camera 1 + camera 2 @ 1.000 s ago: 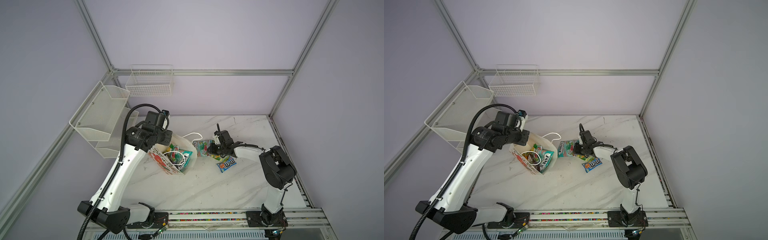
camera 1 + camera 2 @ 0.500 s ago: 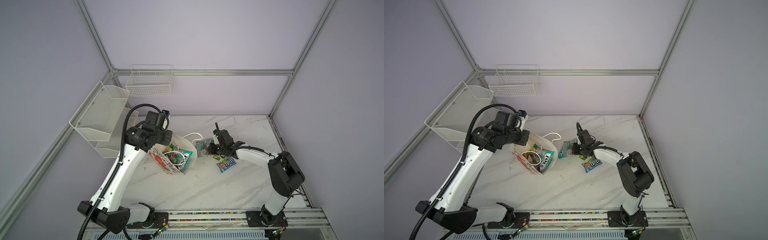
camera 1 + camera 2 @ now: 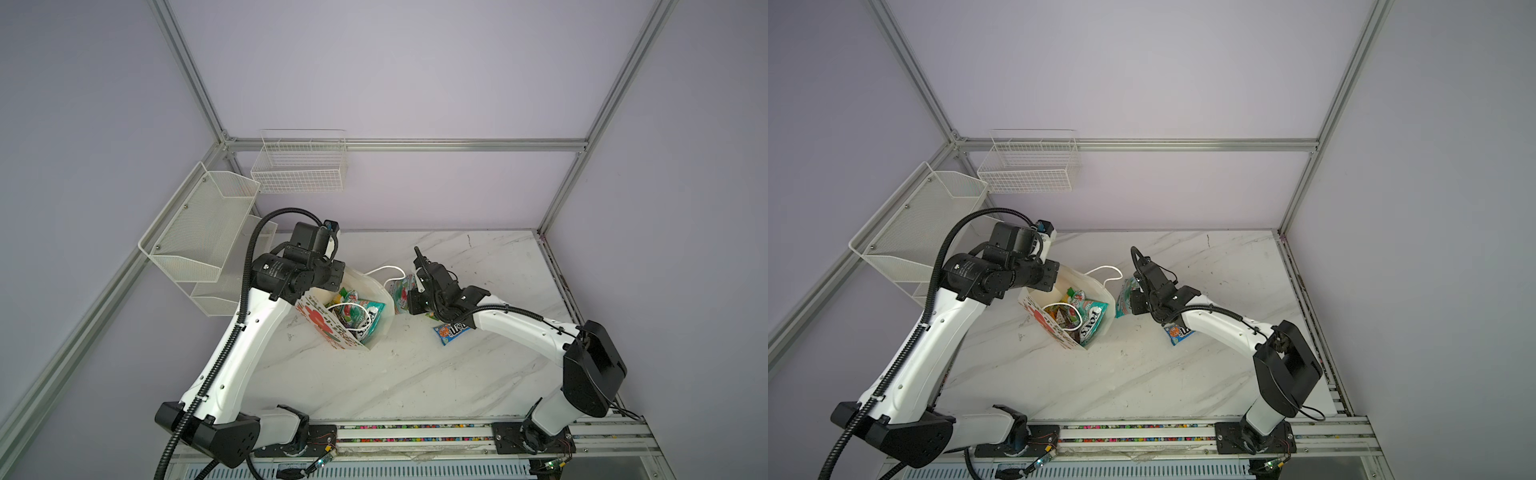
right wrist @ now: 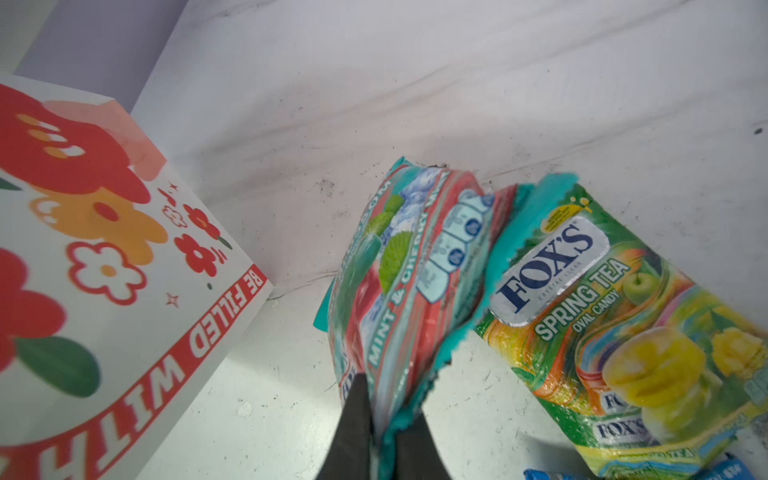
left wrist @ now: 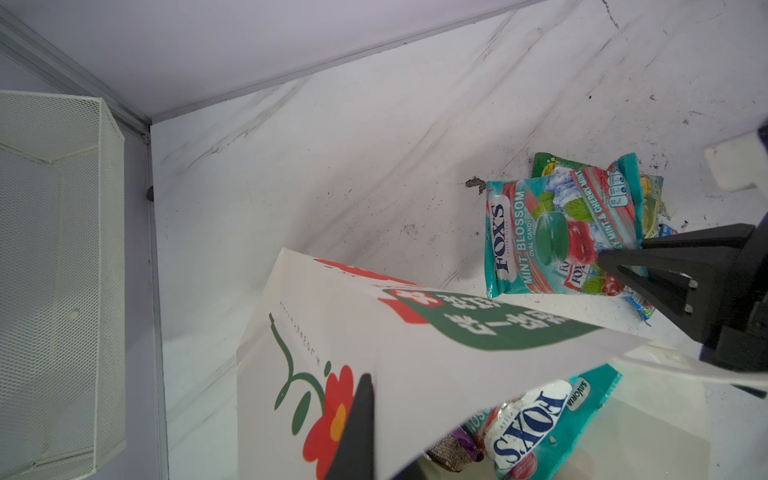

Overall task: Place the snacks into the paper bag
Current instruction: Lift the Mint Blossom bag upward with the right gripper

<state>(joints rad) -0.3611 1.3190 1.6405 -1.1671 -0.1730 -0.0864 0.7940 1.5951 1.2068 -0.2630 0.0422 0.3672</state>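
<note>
Right of centre in both top views, my right arm (image 3: 519, 328) covers part of the blue packet (image 3: 451, 333). The right wrist view's edge cuts it off too.

Stereo head: high over the table (image 3: 415, 374) at its 6 o'clock edge, facing 12 o'clock, pitched down. It's far enough back that both top views take in the full tabletop, both arms, the back wall and the wire basket (image 3: 299, 183) at 11 o'clock. The pair overlap almost fully, with only a small sideways offset. The paper bag (image 3: 1047, 322) sits just to the 9 o'clock side of table centre in both. Left wrist cam: close above the bag, looking steeply down its printed outer face to the tabletop. Right wrist cam: very close, low over the table, facing roughly 9 o'clock. Both wrist views share the bag and the teal FOX'S packet (image 5: 557, 232).
</note>
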